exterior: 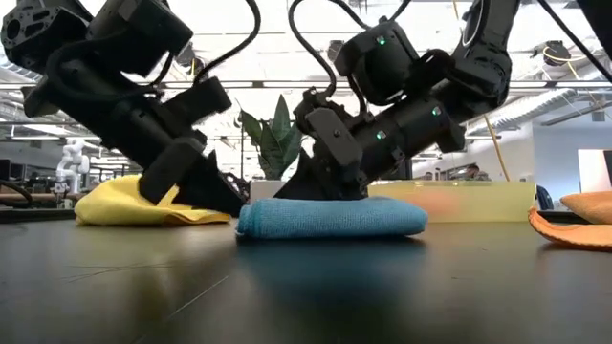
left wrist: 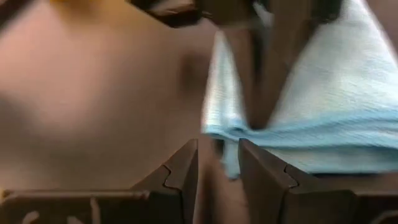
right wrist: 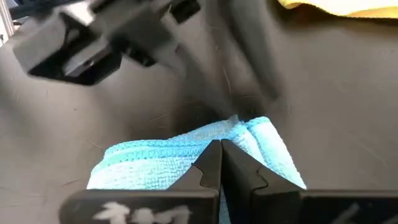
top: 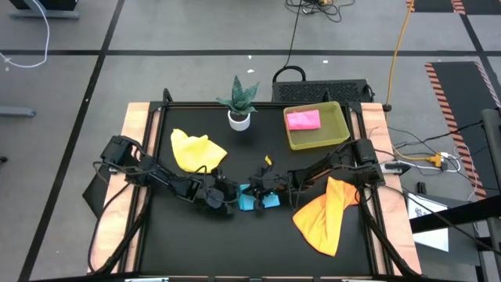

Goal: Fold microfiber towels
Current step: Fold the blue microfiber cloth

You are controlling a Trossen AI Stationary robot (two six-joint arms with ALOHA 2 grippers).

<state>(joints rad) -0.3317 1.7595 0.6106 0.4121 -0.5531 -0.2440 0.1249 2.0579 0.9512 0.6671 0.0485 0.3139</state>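
At mid-table both pincers (top: 221,197) (top: 262,190) angle down onto the blue towel (exterior: 330,217).

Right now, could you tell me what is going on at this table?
Both arms are working on the light blue towel mid-table. The right tool is shut, pressing on its folded edge; the left tool sits slightly parted at its other side. The yellow towel and orange towel lie unfolded; the pink towel rests in the tray.

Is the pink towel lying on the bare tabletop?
No, the pink towel lies inside the yellow-green tray at the table's far right.
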